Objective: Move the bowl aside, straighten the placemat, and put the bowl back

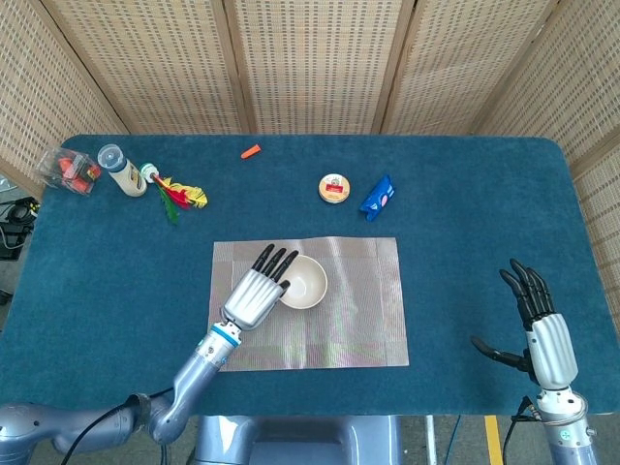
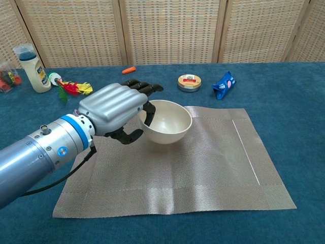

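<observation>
A cream bowl (image 1: 304,281) (image 2: 168,122) hangs over the middle of the grey woven placemat (image 1: 358,310) (image 2: 218,157), tilted slightly. My left hand (image 1: 258,292) (image 2: 116,109) grips its left rim, fingers hooked over the edge and thumb underneath. The placemat lies flat and square to the table edge. My right hand (image 1: 542,334) hovers open above the table's right front, away from the mat, fingers spread; the chest view does not show it.
Behind the mat lie a round tin (image 1: 334,188) (image 2: 189,82) and a blue packet (image 1: 378,196) (image 2: 223,84). An orange bit (image 1: 251,151) sits at the back. At the far left stand a bottle (image 1: 120,169) (image 2: 31,67), a feathered toy (image 1: 176,194) and a clear box (image 1: 70,169).
</observation>
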